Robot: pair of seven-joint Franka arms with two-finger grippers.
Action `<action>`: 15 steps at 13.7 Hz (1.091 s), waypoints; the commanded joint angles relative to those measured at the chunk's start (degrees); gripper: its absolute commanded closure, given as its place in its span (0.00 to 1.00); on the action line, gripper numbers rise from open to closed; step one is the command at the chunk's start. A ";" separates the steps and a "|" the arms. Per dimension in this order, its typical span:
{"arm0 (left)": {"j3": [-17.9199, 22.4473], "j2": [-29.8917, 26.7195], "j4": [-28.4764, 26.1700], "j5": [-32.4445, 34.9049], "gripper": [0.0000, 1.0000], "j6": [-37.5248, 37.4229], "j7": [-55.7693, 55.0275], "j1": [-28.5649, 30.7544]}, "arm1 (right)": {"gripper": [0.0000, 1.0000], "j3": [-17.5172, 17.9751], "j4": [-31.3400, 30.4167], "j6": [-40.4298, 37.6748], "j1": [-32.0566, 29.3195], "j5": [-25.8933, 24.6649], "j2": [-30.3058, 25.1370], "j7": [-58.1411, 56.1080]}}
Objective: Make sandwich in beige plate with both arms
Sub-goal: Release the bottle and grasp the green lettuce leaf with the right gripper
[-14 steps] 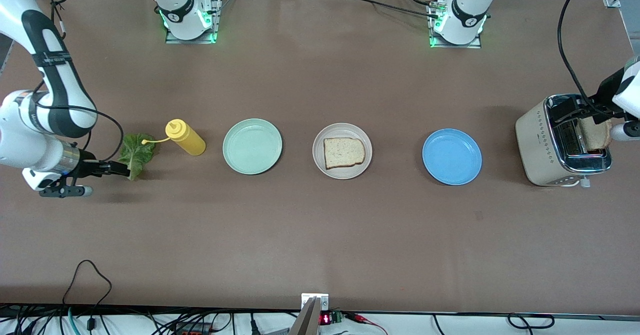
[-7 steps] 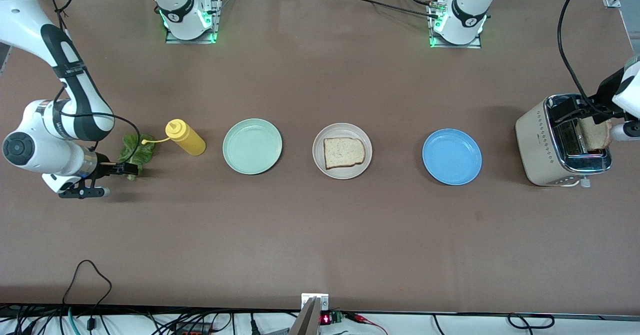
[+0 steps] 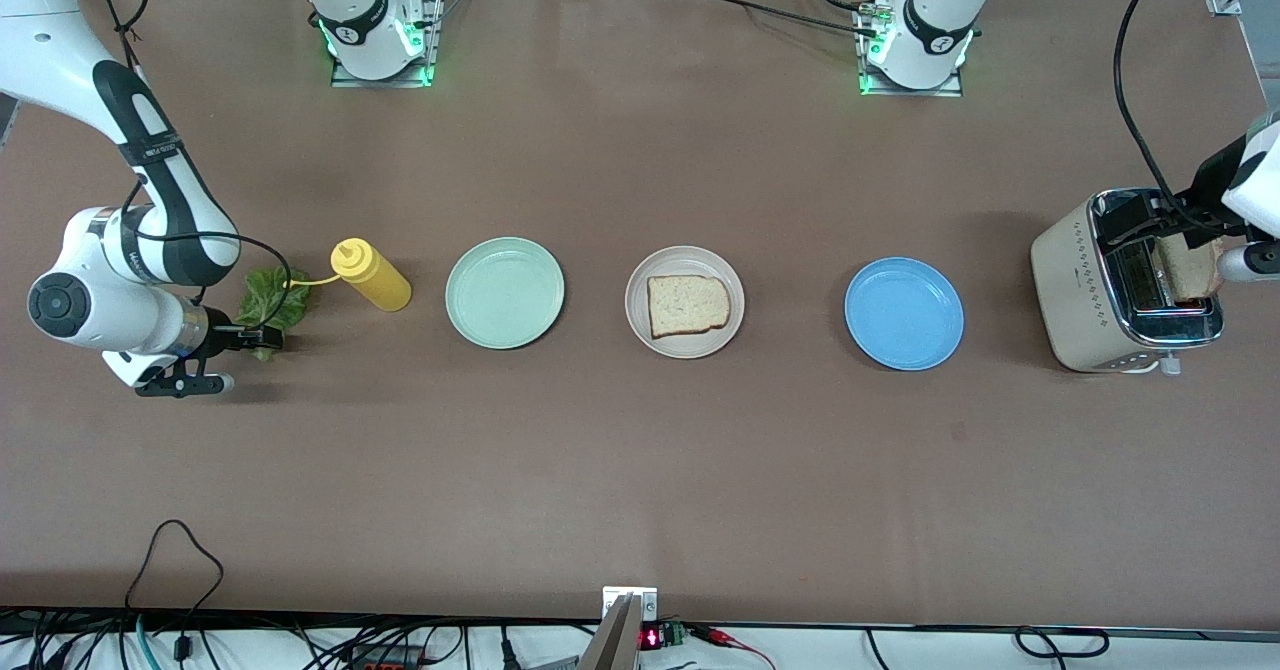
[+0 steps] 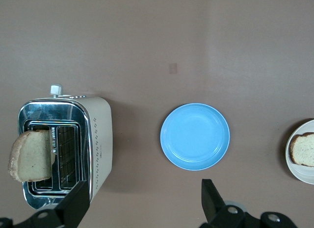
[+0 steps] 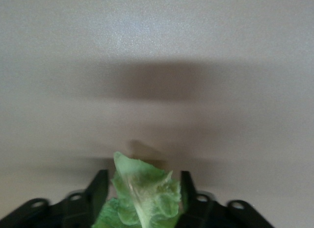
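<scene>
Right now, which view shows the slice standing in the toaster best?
The left wrist view: the slice stands clear in the toaster slot. In the front view, the left arm partly covers it. The right wrist view misses it.

Two white jointed arms with dark grey joint bands. Right arm (image 3: 130, 250): a round dark cap on the wrist joint above the right gripper (image 3: 262, 335), whose black fingers (image 5: 98, 191) have round holes at their bases. Black cables loop beside the wrist. Left gripper (image 4: 142, 201): black.
</scene>
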 commanded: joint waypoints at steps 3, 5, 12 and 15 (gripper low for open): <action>0.06 0.09 0.37 0.01 0.00 0.22 1.01 0.21 | 0.79 0.47 -0.44 0.50 -0.54 -0.97 0.55 -1.35; 0.15 0.18 0.37 0.01 0.00 0.22 1.01 0.30 | 0.87 0.47 -0.27 0.50 -0.54 -0.97 0.29 -1.44; 0.15 0.00 0.37 -0.08 0.00 -0.05 0.92 0.30 | 1.00 0.55 1.31 -2.12 -0.37 -0.54 -3.31 -4.34; 0.15 0.00 0.37 -0.08 0.00 -0.05 0.92 0.30 | 1.00 0.64 4.91 -10.10 -0.19 0.08 -6.20 -6.09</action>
